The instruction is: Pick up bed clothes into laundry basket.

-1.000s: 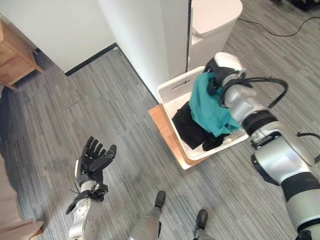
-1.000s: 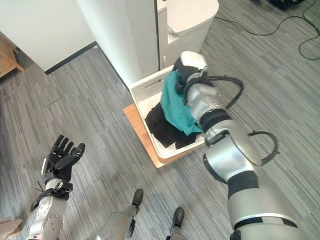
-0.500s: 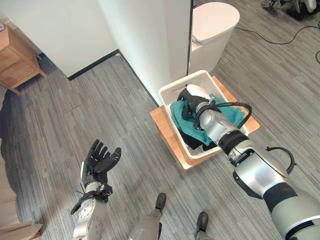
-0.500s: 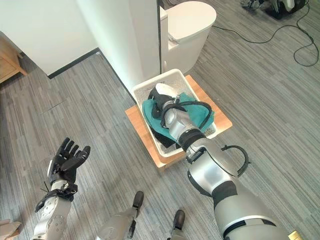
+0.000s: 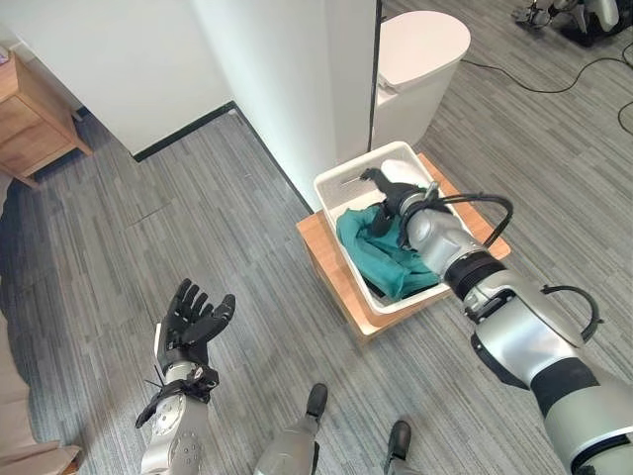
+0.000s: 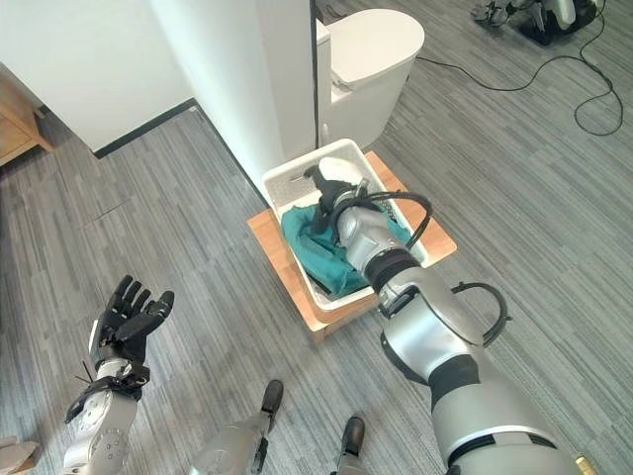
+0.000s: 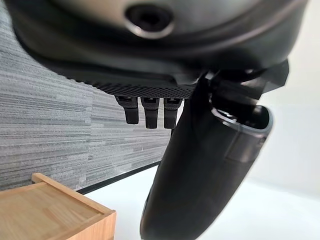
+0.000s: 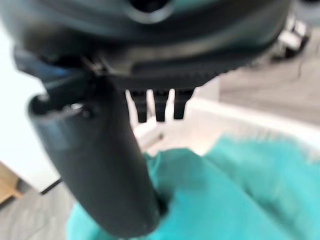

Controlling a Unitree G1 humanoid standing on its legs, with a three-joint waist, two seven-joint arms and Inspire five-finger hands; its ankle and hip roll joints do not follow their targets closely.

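A teal cloth (image 5: 384, 253) lies bunched inside the white laundry basket (image 5: 330, 184), over a dark garment of which little shows. My right hand (image 5: 392, 192) hovers over the basket's far half, fingers straight and spread, open. In the right wrist view its thumb (image 8: 100, 165) rests against the teal cloth (image 8: 225, 192) while the fingers (image 8: 157, 105) point past it at the basket wall. My left hand (image 5: 192, 321) is raised at the lower left over the floor, open and holding nothing; its thumb (image 7: 200, 165) stands out in the left wrist view.
The basket stands on a small wooden table (image 5: 324, 259) beside a white wall corner (image 5: 287, 89). A white toilet stands just behind it. A wooden cabinet (image 5: 30, 109) is at the far left, and a black cable (image 5: 554, 77) crosses the floor at the back right.
My right hand has brought the teal cloth down into the basket and let it go; its fingers are now straight. The camera has shifted a little. The left hand has stayed raised.
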